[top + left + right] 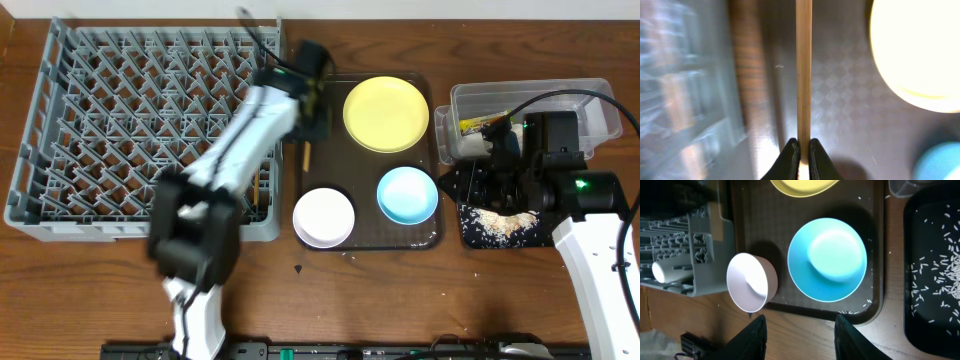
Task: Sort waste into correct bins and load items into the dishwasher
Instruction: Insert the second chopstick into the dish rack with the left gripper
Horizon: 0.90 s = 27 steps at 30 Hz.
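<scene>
No readable text, labels, brands, numbers, signs anywhere

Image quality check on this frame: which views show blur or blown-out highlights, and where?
Overhead: the left arm is smeared by motion blur, the rest crisp. Left wrist: the dish rack is streaked, the yellow plate blown out near white, the chopstick fairly sharp. Right wrist: sharp except for the blurred left gripper at the top left, with soft glare on the light blue bowl.

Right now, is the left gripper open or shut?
Shut. In the wrist view the left gripper pinches the chopstick tightly, with no gap on either side.
</scene>
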Each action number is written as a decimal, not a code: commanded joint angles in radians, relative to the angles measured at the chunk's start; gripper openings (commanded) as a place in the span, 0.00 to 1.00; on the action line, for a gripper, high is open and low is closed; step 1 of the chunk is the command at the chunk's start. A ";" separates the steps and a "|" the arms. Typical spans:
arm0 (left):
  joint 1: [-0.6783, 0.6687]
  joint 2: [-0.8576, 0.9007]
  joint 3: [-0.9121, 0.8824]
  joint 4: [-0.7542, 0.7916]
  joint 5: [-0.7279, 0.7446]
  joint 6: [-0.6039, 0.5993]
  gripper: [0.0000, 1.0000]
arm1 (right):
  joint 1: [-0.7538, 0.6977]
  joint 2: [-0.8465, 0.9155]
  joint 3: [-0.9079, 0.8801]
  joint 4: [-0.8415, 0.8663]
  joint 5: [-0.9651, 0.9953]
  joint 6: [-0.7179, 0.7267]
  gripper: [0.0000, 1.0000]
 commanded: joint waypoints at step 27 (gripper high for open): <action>0.100 -0.106 -0.082 -0.113 -0.202 0.086 0.37 | -0.008 -0.011 0.016 0.000 0.013 -0.018 0.43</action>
